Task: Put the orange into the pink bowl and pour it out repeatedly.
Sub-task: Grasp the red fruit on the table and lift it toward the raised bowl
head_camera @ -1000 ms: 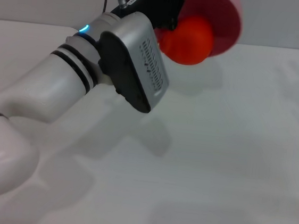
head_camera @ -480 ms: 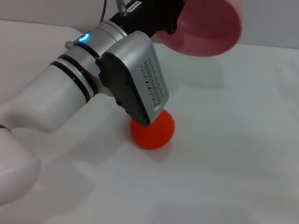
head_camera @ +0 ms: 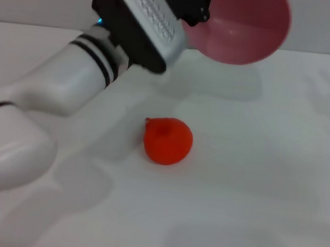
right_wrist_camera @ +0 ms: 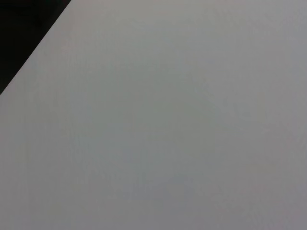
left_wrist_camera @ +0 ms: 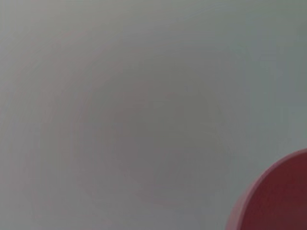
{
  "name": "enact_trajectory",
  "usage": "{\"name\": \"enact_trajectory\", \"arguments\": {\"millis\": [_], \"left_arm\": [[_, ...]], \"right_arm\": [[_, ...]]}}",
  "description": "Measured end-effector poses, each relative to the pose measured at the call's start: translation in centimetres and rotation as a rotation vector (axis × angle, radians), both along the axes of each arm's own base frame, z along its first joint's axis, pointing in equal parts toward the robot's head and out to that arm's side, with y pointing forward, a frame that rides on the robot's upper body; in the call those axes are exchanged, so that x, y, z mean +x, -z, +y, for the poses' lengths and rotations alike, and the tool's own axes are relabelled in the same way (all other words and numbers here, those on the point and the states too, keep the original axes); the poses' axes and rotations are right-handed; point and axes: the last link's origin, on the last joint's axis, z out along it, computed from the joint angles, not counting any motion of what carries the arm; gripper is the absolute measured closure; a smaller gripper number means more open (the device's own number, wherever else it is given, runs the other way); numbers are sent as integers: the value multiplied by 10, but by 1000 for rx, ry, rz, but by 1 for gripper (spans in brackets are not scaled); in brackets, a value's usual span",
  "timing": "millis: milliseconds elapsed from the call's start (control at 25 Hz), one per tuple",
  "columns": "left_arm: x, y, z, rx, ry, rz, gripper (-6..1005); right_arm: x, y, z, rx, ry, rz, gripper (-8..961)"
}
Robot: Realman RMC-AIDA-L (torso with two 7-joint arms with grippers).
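Observation:
The orange lies on the white table near the middle of the head view, its dark stem nub facing up. High above it and farther back, the pink bowl hangs in the air, tipped on its side with its empty inside facing the camera. My left gripper is shut on the bowl's rim at its left side. In the left wrist view a curved part of the pink bowl shows in one corner. My right gripper is out of view.
My left arm reaches from the lower left up across the table, its grey wrist housing high at the back. The right wrist view shows only bare table surface and a dark corner.
The orange fell out of the tipped bowl, dropped to the table and came to rest. The left arm then turned, carrying the bowl a little to the right.

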Motion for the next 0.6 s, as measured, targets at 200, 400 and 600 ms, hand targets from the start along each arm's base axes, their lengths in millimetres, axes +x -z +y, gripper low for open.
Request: {"name": "enact_trajectory", "arguments": {"millis": [200, 400, 600], "left_arm": [[10, 3, 18, -133, -141, -68, 957], [23, 11, 33, -269, -316, -80, 957], [32, 9, 44, -391, -468, -18, 957]], "right_arm": [[5, -1, -1, 4, 13, 17, 449], [4, -1, -1, 5, 5, 19, 449], [1, 0, 0, 2, -7, 13, 449]]}}
